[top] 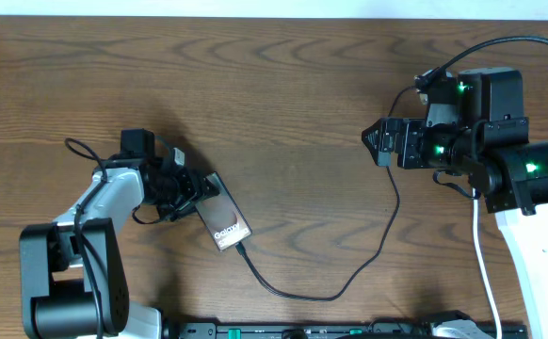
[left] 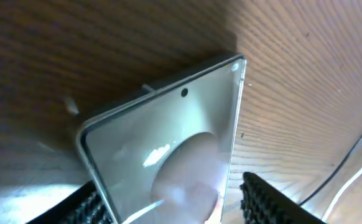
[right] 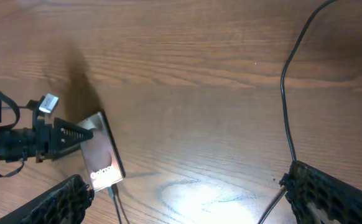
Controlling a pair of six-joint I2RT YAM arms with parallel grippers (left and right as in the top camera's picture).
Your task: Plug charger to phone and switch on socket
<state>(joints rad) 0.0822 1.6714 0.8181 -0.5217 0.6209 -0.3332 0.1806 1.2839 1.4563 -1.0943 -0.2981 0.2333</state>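
The phone lies left of centre, its "Galaxy" end toward the table front. It also shows in the left wrist view and the right wrist view. My left gripper straddles the phone's far end and is partly open. The charger is a thin black cable whose tip sits in the phone's near end. It curves right and up behind my right arm, also in the right wrist view. My right gripper is open and empty, well right of the phone. The socket is hidden.
A white cord runs down beside my right arm's white link. A black rail lies along the table's front edge. The charger's slack loops over the wood between the arms.
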